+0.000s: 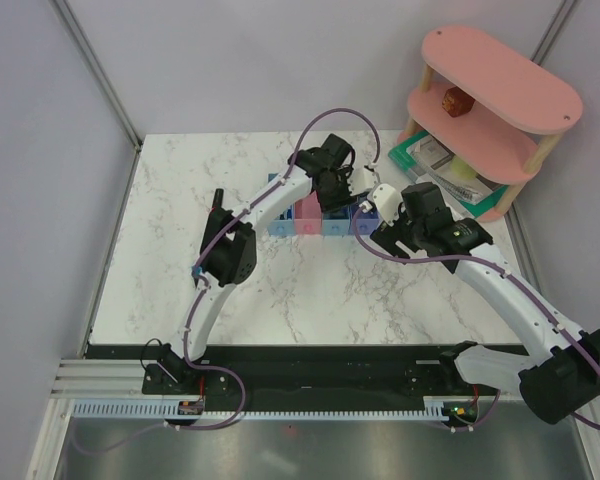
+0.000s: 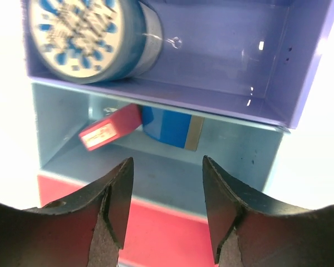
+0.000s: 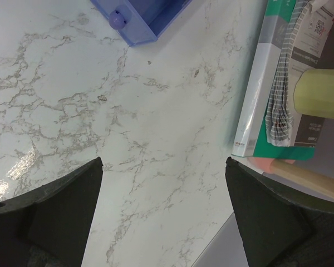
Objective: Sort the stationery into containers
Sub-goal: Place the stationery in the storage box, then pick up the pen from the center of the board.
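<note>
We see the tape roll (image 2: 83, 39) cut off by the frame edge, lying in the violet bin (image 2: 239, 83). In the blue bin (image 2: 234, 156) beside it, the pink eraser (image 2: 110, 133) covers an edge of the blue cube (image 2: 167, 125). The left gripper (image 2: 167, 162) hangs above, jaws parted and empty. The right gripper (image 3: 162, 161) gapes wide over the table (image 3: 128, 139), holding nothing.

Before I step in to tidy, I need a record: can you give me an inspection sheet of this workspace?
Surface: marble table, no spills seen.
Job's things: tape roll in violet bin; pink eraser and blue cube in blue bin.
Clutter: books under pink shelf; brown block on shelf.
Claws: left claw open, empty, above blue bin; right claw open, empty, above table.
Cables: purple cable loops over left arm.
Surroundings: plain walls.
</note>
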